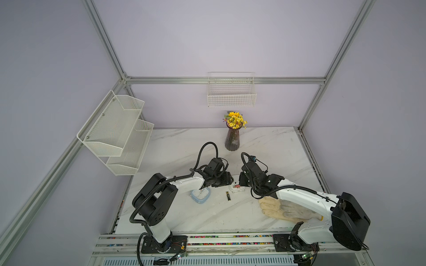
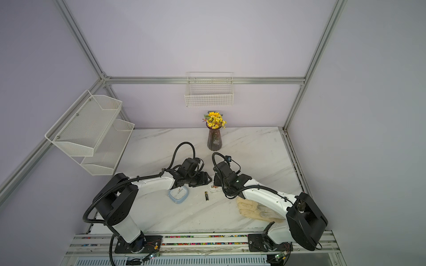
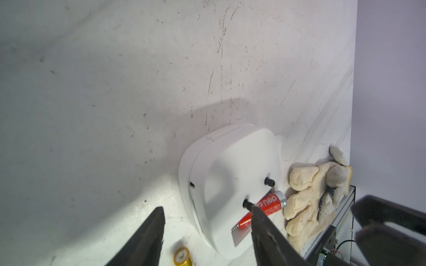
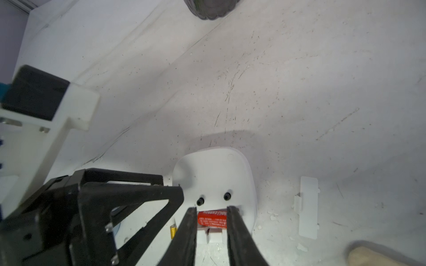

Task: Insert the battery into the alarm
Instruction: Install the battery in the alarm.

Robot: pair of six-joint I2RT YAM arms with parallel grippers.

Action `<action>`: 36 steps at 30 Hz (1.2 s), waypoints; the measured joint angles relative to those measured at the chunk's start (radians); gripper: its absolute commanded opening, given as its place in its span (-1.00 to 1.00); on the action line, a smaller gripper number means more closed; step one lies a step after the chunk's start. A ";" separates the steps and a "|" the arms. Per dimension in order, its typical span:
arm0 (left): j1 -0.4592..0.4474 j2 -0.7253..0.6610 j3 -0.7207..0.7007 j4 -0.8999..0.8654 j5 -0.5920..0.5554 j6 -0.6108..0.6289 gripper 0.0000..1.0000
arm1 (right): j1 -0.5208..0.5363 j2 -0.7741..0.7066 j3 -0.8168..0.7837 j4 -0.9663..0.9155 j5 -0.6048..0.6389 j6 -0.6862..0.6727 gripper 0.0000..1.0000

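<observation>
Two batteries: a red cylindrical battery point(image 4: 212, 215) rests in the open compartment on the back of the white rounded plastic alarm clock point(image 1: 239, 190), which lies face down near the middle of the white marble table point(image 1: 184, 149). Its long axis runs crosswise between the right gripper's point(image 4: 212, 209) fingers, roughly 9-to-3 in a top view, silver end towards the gloves. I cannot tell whether it is fully seated. A black-and-gold battery point(image 1: 228, 196) lies flat at the alarm's 7 o'clock, apart from it, with its axis near 12-to-6.

Two clocks: the second, a pale blue square clock point(image 1: 200, 195), lies face up at 9 o'clock of the white one.

One white battery cover point(image 4: 309, 207) lies just beside the alarm. One pair of cream and greyish knitted gloves point(image 1: 281, 208) lies at 4 o'clock and one dark ribbed vase of yellow flowers point(image 1: 232, 139) stands at 12.

The right fingers stand slightly parted astride the red battery, not clamping it. The left gripper point(image 3: 206, 208) is spread wide, grasping nothing, over the alarm's edge
</observation>
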 measured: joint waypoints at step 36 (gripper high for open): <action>-0.016 0.029 -0.036 0.095 0.039 -0.066 0.03 | 0.060 0.158 0.024 -0.050 0.062 0.032 -0.60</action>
